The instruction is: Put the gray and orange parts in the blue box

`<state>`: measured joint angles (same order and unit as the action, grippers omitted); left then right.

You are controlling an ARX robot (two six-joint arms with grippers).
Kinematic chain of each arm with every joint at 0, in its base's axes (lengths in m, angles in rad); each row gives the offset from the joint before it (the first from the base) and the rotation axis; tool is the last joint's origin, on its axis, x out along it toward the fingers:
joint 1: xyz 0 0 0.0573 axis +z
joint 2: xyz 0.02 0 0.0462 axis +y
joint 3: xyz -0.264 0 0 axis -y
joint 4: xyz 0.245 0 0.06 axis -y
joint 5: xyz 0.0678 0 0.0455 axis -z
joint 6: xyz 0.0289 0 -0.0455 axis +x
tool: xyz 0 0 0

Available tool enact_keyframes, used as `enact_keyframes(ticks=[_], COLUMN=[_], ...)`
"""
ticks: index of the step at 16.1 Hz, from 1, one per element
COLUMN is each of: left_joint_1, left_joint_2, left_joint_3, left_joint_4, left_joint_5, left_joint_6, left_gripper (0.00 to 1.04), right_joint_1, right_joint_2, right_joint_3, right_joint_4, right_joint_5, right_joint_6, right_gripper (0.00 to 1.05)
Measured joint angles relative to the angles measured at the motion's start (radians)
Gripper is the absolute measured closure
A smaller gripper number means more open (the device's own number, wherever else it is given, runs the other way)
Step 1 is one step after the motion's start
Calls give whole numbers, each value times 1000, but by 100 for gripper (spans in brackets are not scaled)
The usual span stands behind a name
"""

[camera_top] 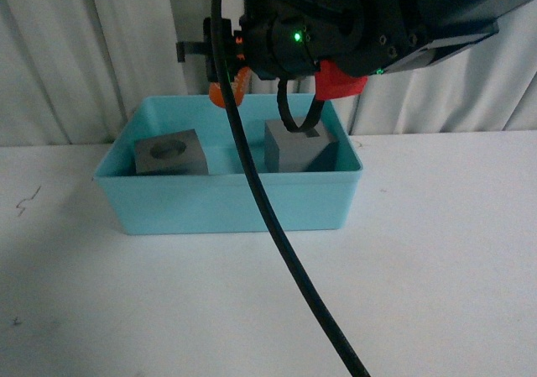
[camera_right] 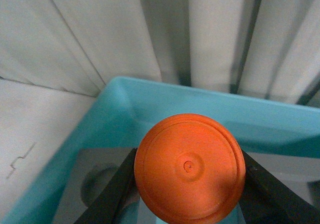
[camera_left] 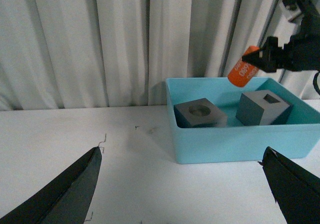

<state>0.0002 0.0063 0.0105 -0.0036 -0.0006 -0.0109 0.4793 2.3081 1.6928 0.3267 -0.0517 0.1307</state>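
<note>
- Jaws of the right gripper (camera_left: 252,60) pinch a small orange plastic cylinder with white digits (camera_left: 242,73) across its round side; in the right wrist view its flat end (camera_right: 190,167) fills the lower centre of the frame between two black fingers (camera_right: 117,194).
- Left gripper (camera_left: 182,184) has its jaws spread wide and holds nothing, its dark fingers sitting in the lower corners of the left wrist view.
- Held cylinder hangs over the back edge of the light turquoise plastic bin (camera_top: 226,205), upper centre in the front view, above the gap between the two cubes.
- It looks light, stiff and smooth, so likely a little slippery; its curved side at mid-length seems the sound place to take hold.
- Count: one orange cylinder and two matte gray cubes, both already inside the bin, one with a round recess (camera_top: 171,152) at centre left, one with a rectangular recess (camera_top: 295,148) at centre.
- One bin stands on the white desk (camera_top: 419,293); pale curtains (camera_left: 100,39) fill the upper frame.
</note>
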Motion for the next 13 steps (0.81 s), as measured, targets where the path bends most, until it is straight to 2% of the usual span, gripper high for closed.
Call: enact_keyframes(ticks=[13], left_joint_1=[0], left_joint_2=[0], left_joint_3=[0], left_joint_4=[0], left_joint_5=[0], left_joint_6=[0], left_gripper=[7], right_joint_1=[12], right_joint_2=[183], right_joint_3=[110], right_joint_4=[-130], right_joint_5=[33], right_joint_6=[11], right_gripper=[57])
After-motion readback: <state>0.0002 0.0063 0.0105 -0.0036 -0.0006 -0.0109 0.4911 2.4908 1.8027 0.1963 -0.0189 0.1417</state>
